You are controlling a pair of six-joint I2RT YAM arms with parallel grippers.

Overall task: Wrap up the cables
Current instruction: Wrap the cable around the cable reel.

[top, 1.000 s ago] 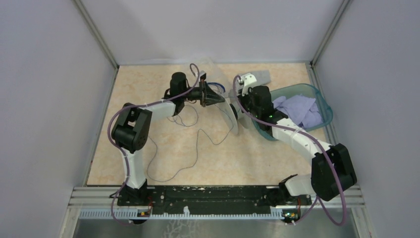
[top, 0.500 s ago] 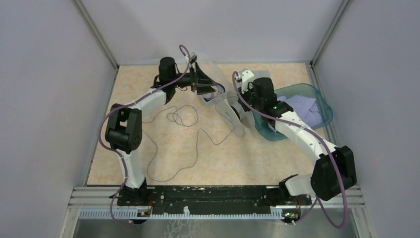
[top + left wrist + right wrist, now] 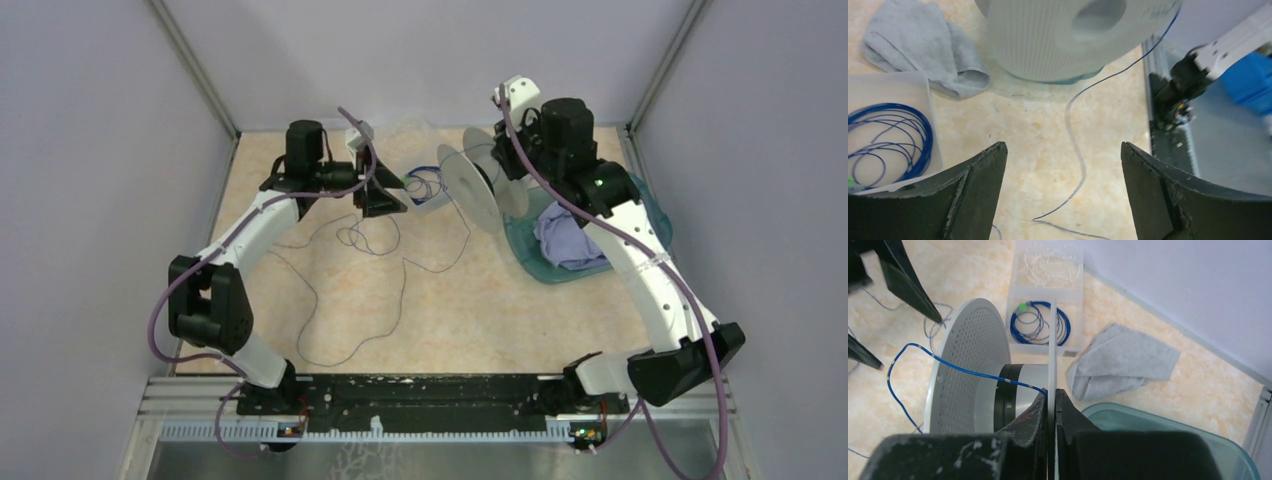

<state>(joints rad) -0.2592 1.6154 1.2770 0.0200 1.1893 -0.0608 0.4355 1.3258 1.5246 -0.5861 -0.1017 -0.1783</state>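
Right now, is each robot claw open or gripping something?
Left gripper: open, holding nothing.
Right gripper: closed on the thin flange of the pale grey spool.

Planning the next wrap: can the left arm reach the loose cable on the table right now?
Probably yes. The left tool is open and empty, pointed nearly level, and the cable lies uncovered on the table well below its tips.

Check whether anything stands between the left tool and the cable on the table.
Nothing visible does. In the left wrist view the cable lies uncovered on the table, framed by the open left tool.
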